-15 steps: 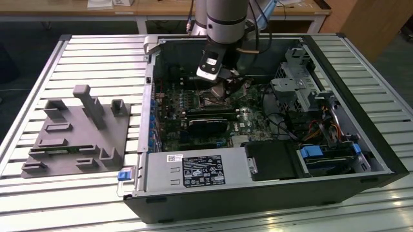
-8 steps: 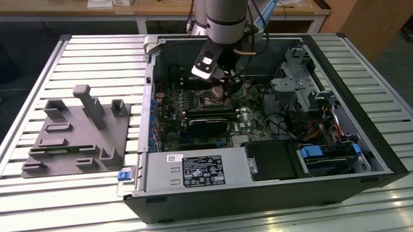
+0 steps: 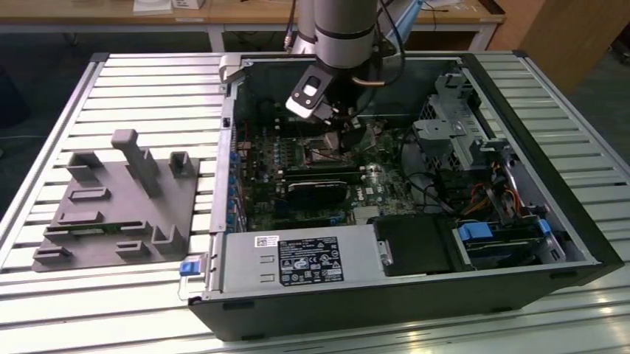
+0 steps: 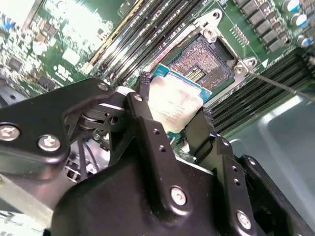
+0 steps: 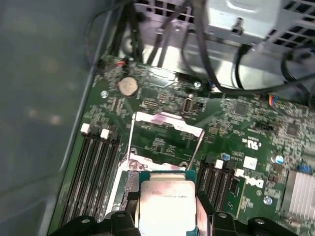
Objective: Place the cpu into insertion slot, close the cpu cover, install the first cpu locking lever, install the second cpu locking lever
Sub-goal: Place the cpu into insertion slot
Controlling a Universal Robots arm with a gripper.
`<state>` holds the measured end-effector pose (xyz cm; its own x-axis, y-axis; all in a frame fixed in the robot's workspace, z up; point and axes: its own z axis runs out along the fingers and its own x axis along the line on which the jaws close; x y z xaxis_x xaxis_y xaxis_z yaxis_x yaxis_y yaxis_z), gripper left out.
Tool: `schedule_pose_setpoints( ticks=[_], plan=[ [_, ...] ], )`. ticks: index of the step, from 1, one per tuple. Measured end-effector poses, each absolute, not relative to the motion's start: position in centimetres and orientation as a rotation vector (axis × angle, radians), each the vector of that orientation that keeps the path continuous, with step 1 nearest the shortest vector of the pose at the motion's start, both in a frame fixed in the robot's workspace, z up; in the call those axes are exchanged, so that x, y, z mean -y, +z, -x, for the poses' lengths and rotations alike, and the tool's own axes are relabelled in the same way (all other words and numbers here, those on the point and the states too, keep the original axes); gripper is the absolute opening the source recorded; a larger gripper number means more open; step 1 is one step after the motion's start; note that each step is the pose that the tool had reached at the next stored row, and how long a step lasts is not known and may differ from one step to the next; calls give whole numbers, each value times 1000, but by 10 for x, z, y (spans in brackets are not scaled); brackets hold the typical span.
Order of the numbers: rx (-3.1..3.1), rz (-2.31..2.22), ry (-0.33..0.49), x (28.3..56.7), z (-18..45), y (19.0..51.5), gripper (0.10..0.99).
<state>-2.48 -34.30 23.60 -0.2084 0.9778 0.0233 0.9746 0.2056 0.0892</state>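
Fingers (image 4: 150, 137) clamped on opposite edges of the cpu (image 4: 174, 101), inside the open computer case (image 3: 344, 57), above the motherboard (image 5: 275, 118) near its middle. Best lowered level, corners squared to the insertion slot (image 4: 204, 61) close by, clear of the raised cpu cover (image 5: 167, 119).

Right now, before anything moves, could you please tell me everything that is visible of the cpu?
The cpu is a small, flat, square chip. Its dull silver-grey metal top glares in the light and sits on a blue-green board whose edge frames it. In both wrist views the black jaws of the gripper close on two opposite edges and hold it face up above the motherboard. It hangs beside the open insertion slot, not yet seated in it. Nothing else appears to touch it.
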Motion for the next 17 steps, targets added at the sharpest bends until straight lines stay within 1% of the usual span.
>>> schedule_pose_setpoints(
  ticks=[12,17],
  plan=[
    [-2245,-2128,122,343,25,233,541],
    [-2224,-2111,76,340,25,232,541]
  ],
)
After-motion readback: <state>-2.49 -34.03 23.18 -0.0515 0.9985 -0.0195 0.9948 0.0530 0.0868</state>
